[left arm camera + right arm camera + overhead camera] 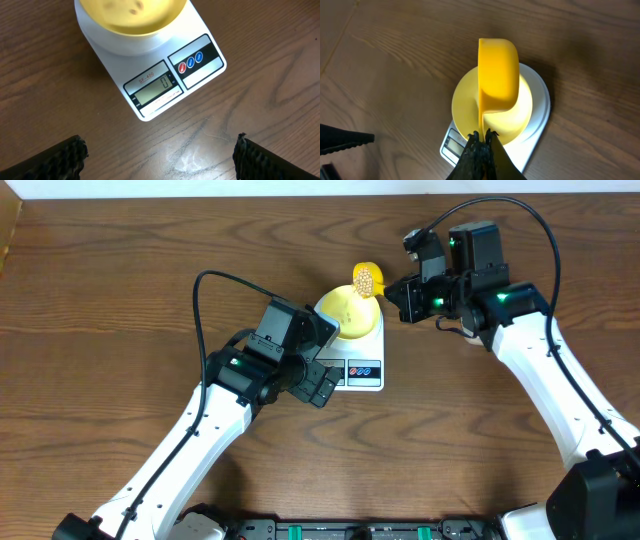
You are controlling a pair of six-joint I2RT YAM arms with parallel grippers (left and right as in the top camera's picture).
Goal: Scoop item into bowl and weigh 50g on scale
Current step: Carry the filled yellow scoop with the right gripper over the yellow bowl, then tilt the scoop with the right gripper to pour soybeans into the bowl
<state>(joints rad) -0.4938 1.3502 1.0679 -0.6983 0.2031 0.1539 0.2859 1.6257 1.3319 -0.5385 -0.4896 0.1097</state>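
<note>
The white scale (365, 370) stands mid-table with the pale yellow bowl (345, 312) on its platform. In the left wrist view the scale (195, 75) reads 0 and the bowl (131, 15) holds a few beans. My right gripper (392, 290) is shut on the handle of a bright yellow scoop (365, 278) full of tan beans (366, 280), tilted above the bowl's far rim. In the right wrist view the scoop (497, 75) hangs over the bowl (465, 107) from my jaws (481, 134). My left gripper (322, 388) is open and empty, raised at the scale's left edge.
Bare brown wood table all round. A paler surface borders the table's far edge (300, 188). My left arm lies front left and my right arm reaches in from the right.
</note>
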